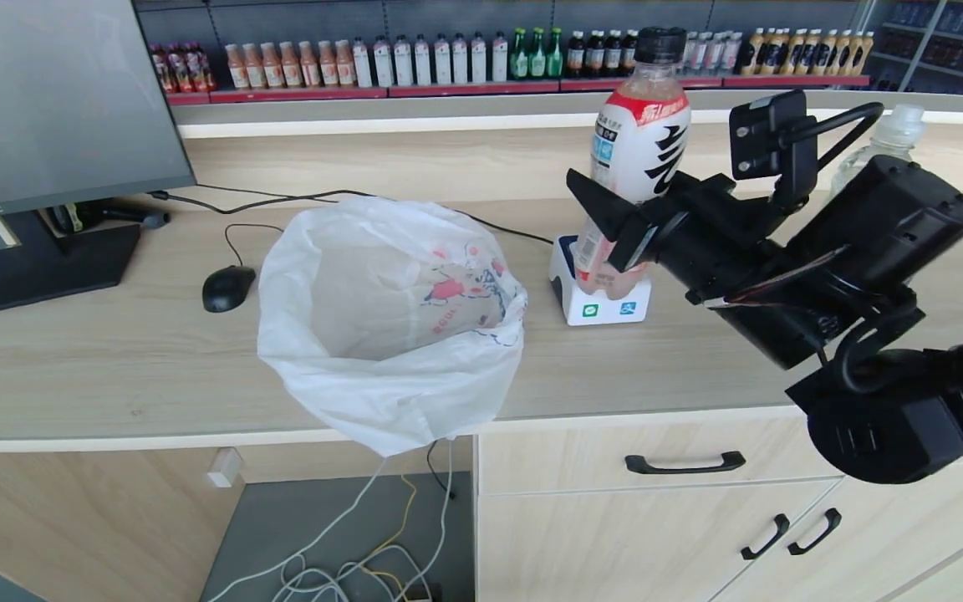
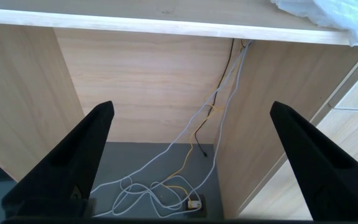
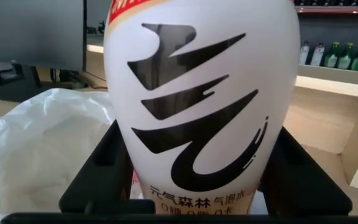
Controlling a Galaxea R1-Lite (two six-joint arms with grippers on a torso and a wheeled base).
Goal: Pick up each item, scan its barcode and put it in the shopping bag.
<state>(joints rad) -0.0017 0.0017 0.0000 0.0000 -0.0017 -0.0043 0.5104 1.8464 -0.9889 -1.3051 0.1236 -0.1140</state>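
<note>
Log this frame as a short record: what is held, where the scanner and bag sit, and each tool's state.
held item: bottle, upright
right tool: shut on the bottle, holding it over the scanner; contact unclear
scanner: white box on the counter, right of the shopping bag
shopping bag: white, mouth open, at the counter's front edge
left tool: open, above counter height, facing loose cables
task stage: bottle not yet bagged

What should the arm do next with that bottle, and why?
Probably carry the bottle toward the robot's left, over the open shopping bag. The right gripper grips it upright with its base at the white scanner, so the scan seems under way, and the bag stands just beside the scanner.
</note>
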